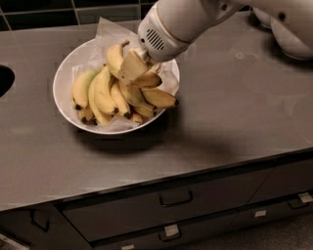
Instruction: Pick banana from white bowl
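I have the gripper (133,67) down on the far right part of the bunch, hanging from the arm (190,19) that reaches in from the far right. Whether it has closed on anything I cannot tell; its tip is lost among the fruit.

The banana (114,57) I am after lies at the far side of the white bowl (61,93), just left of the gripper. Its bent stem (125,44) points up and away. It lies against the shorter yellow ones (146,97) and above the greenish banana (82,87).

I judge it light and fairly stiff, with a smooth skin that bruises under a hard squeeze. It probably shares a crown with its neighbours, so it may drag them along. I would take it across the thick middle of the curve, not by the stem.

The crinkled paper (105,30) lining the bowl could shift or lift. The table (234,112) is flat, grey and matte, with a dark opening (5,80) at the left edge and other white bowls (288,34) far right. Drawers (166,205) run below, dark tiles (49,10) behind.
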Available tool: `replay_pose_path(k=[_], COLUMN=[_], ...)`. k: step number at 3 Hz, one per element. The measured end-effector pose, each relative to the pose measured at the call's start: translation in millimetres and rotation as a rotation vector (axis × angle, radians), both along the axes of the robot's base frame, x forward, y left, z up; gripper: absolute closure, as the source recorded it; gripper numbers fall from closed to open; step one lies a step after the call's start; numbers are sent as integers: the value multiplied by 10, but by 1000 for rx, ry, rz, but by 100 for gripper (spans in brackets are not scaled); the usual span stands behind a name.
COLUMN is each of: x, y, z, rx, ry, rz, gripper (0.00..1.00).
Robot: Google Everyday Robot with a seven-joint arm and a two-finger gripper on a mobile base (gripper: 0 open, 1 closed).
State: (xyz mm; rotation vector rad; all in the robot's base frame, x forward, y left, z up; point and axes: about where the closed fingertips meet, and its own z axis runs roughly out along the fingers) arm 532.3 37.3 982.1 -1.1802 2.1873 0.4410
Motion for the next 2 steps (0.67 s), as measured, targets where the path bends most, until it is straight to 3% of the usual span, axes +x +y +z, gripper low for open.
replay_pose_path(k=[1, 2], x=[-207, -530], y=[-232, -282], z=[220, 464], rx=[127, 235], ry=[-3, -20], rz=[93, 256], gripper=[100, 100])
